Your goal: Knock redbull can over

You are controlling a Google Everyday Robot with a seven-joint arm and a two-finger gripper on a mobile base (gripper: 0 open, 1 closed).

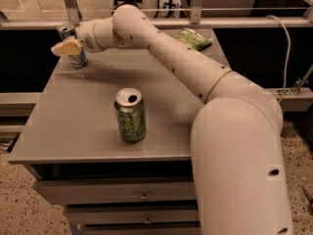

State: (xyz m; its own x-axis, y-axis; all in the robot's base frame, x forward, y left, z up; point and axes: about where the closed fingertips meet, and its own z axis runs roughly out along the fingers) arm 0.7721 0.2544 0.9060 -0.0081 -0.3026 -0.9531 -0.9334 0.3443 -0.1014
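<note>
The redbull can, slim and blue-and-silver, stands upright at the far left corner of the grey table. My gripper, with pale yellow fingers, is right in front of the can's upper half and covers much of it; only the can's top rim and lower part show. The white arm reaches across the table from the right.
A wider green can with a scribbled pattern stands upright near the table's front middle. A green snack bag lies at the far right. The table's left edge is close to the redbull can. Drawers sit below the tabletop.
</note>
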